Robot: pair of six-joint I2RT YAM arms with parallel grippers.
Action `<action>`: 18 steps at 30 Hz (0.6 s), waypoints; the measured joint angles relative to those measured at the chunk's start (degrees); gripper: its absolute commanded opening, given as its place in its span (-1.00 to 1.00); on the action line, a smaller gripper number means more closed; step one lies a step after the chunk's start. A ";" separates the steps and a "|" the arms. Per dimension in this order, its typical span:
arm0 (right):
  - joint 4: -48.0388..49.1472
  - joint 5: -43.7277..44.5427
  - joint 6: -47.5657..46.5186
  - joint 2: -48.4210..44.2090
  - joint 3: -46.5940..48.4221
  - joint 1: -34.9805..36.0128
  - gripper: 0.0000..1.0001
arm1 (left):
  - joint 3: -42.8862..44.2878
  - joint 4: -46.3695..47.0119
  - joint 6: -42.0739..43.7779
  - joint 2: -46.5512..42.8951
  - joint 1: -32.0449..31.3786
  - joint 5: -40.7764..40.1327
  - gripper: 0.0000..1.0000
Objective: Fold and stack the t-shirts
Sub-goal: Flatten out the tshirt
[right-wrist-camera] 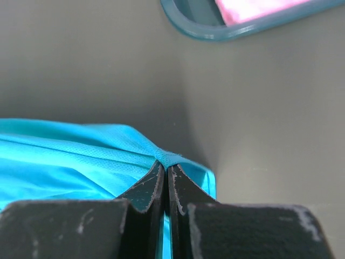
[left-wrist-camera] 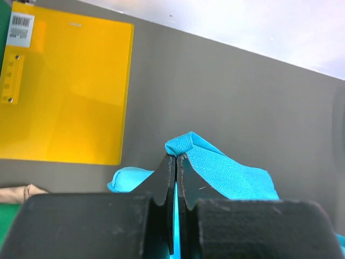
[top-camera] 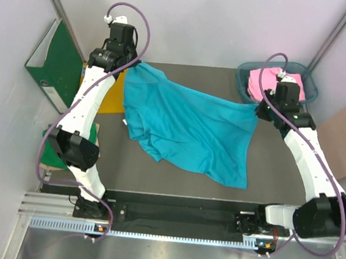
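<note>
Fingers (left-wrist-camera: 160,189) of both arms pinch the turquoise t-shirt (top-camera: 185,127). It stretches between them, left end farther back.

Reaching forward, elbows bent: left hand (top-camera: 134,65) clamped shut near worktop's (top-camera: 155,186) far left corner, right hand (top-camera: 259,108) clamped shut by right edge, each pinching turquoise shirt (top-camera: 186,124).

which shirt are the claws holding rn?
The turquoise t-shirt, pinched by left claw and right claw and stretched between them; the pink t-shirt lies in the blue basket, untouched.
</note>
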 measured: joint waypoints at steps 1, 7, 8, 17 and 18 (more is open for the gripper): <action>-0.02 0.00 -0.22 -1.20 0.00 0.00 -1.00 | -0.63 0.02 -0.02 -0.61 0.00 0.00 -1.00; -1.75 -0.74 -2.14 -8.20 4.96 0.02 -1.00 | -3.78 -0.09 1.03 -7.17 0.02 -0.11 -1.00; -1.92 -0.98 -2.51 -9.25 6.62 0.02 -1.00 | -3.82 0.02 1.49 -8.92 0.02 -0.11 -1.00; -7.41 -2.99 -7.50 -19.50 23.45 1.11 -1.00 | -5.14 2.43 5.51 -32.87 0.00 3.89 -1.00; -7.91 -3.21 -8.00 -21.16 24.44 1.14 -1.00 | -5.86 2.71 5.75 -35.54 0.00 4.83 -1.00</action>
